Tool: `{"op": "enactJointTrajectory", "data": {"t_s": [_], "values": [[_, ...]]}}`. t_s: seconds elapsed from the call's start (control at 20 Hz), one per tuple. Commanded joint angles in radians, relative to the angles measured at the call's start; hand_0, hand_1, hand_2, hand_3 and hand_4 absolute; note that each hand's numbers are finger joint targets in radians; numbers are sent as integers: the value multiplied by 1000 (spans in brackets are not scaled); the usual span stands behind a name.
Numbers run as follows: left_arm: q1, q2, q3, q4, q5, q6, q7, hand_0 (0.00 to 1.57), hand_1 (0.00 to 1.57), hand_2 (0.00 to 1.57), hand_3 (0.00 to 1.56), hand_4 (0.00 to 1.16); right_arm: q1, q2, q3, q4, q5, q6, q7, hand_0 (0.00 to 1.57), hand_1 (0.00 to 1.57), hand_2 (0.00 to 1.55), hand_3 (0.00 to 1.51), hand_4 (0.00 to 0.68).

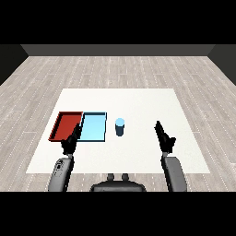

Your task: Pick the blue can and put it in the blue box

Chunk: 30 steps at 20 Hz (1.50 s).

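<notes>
The blue can [120, 126] stands upright on the white table, just right of the light blue tray [93, 127]. The red tray [66, 125] lies to the left of the blue one, touching it. My right hand [164, 137] is raised to the right of the can, well apart from it, fingers straight and holding nothing. My left hand [71, 140] hovers over the near edge where the two trays meet, fingers straight and empty.
The white table [138, 101] stretches out behind and to the right of the can. A grey wooden floor surrounds it.
</notes>
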Motion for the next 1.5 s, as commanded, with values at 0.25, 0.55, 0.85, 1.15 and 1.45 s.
{"op": "enactJointTrajectory", "data": {"t_s": [0.25,0.55,0.85,1.15,1.45], "values": [[7,-8,26,-92,17,0,29,0,0,0,0,0,-292,111,73,227,117,-186,12,0,0,0,0,0],[-42,-74,30,-161,73,-29,-271,0,0,0,0,0,-288,113,41,211,-96,-46,-221,0,0,0,0,0],[-100,-33,104,-10,100,-84,-363,0,0,0,0,0,-265,113,106,180,-119,-87,-236,0,0,0,0,0],[-46,-71,66,-66,86,-77,-375,0,0,0,0,0,-409,113,36,380,-121,-38,-284,0,0,0,0,0],[-3,-71,61,-122,82,-81,-354,0,0,0,0,0,-375,114,125,362,-183,-108,-312,0,0,0,0,0]]}}
